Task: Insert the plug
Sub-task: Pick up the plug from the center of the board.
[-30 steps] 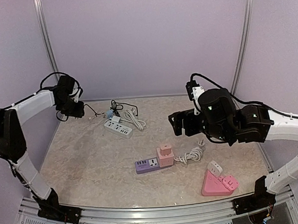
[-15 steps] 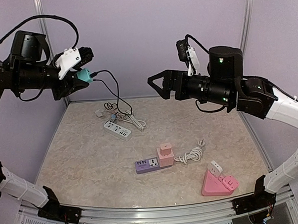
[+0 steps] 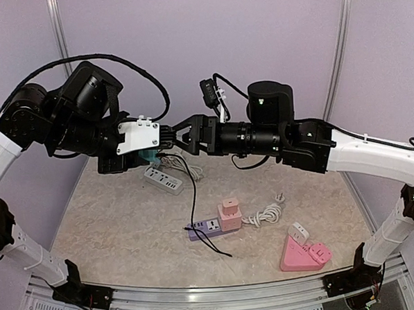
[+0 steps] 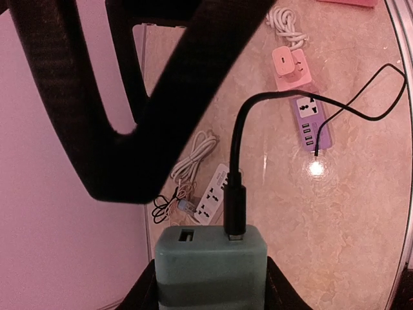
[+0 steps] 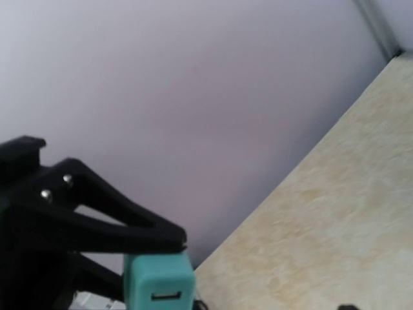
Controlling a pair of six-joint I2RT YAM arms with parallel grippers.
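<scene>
On the left, our left tool (image 4: 208, 298) is clenched on the teal charger (image 4: 210, 261), held high above the surface (image 3: 113, 222) (a black cable (image 4: 233, 194) sits in one of its ports and dangles down). Just right of it, the right tool (image 3: 180, 137) faces the charger, jaws spread, grasping nothing. Below lie a white power strip (image 3: 164, 178), then a purple power strip (image 3: 202, 229).

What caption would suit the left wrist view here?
Left hand grips a teal USB charger with black cable plugged in, high above a purple power strip.
</scene>
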